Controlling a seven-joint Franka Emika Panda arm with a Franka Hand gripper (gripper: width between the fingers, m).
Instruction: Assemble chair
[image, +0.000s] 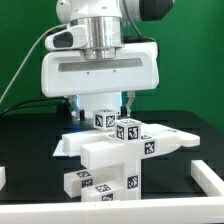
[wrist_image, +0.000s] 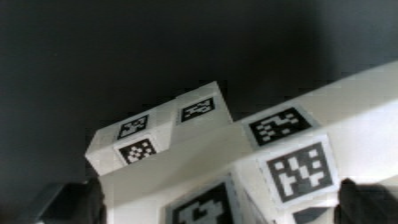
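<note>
The matte white blocky plastic chair (image: 112, 155), with small black-and-white square marker tags on its faces, stands on the black table (image: 30, 150), directly under the large glossy white robot arm (image: 97, 60). In the exterior view the chair is a stack of joined parts: a low tagged block touches the table, a thick block sits on it, and a flat slab sticks out toward the exterior view's right. On top of the chair there are two small tagged cubes close to each other.

The two-finger gripper (image: 100, 102) hangs just above the top of the chair. Its fingers are mostly visible just above the top cubes in the exterior view. In the wrist view the dark fingertips (wrist_image: 71, 203) appear at the two lower corners, well apart, and the tagged top of the chair (wrist_image: 214, 150) lies between them. The jaws are spread wide and do not hold anything; I cannot see that they touch the chair.

At the edges of the exterior view, near the chair, two other white pieces (image: 210, 182) lie on the table, only partly visible.
</note>
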